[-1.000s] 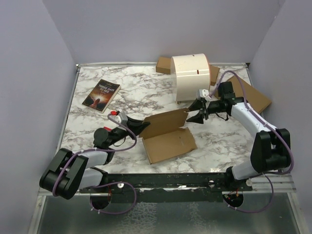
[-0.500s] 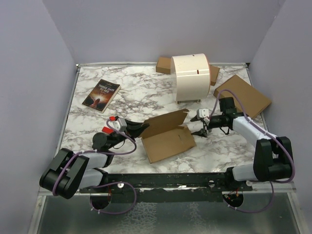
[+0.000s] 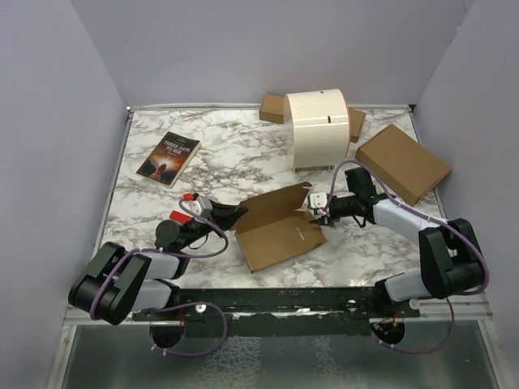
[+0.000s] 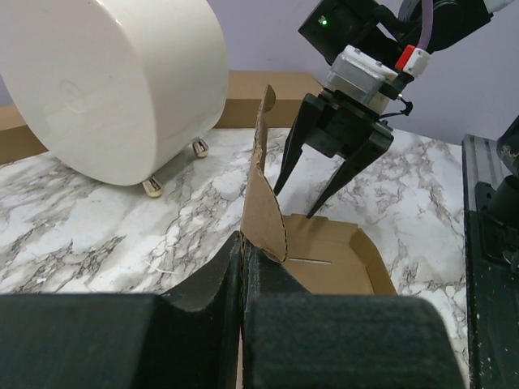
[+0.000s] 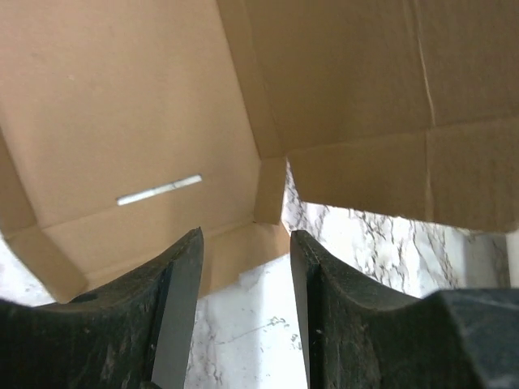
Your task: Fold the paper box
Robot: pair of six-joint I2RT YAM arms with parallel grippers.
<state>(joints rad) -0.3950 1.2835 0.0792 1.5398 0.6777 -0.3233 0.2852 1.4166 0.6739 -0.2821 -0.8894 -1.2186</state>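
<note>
A: Where's the paper box (image 3: 280,235)?
B: Middle of the table (image 3: 203,162), toward the near edge. The left gripper (image 3: 238,213) clamps its flap (image 4: 263,190). The right gripper (image 3: 313,208) is half open, empty, over a side wall (image 5: 270,190).
A: Tip?
B: Centre on the wall before closing.

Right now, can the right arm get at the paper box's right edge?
Probably yes: the right pincer hangs open just over that edge of the paper box, nothing between; the left pincer clamps the opposite flap.

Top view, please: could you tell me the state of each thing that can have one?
paper box: half folded, back panel raised, open.
left gripper: shut on the paper box's raised flap.
right gripper: open, at the box's right wall.
book: closed, lying flat.
larger cardboard box: closed.
</note>
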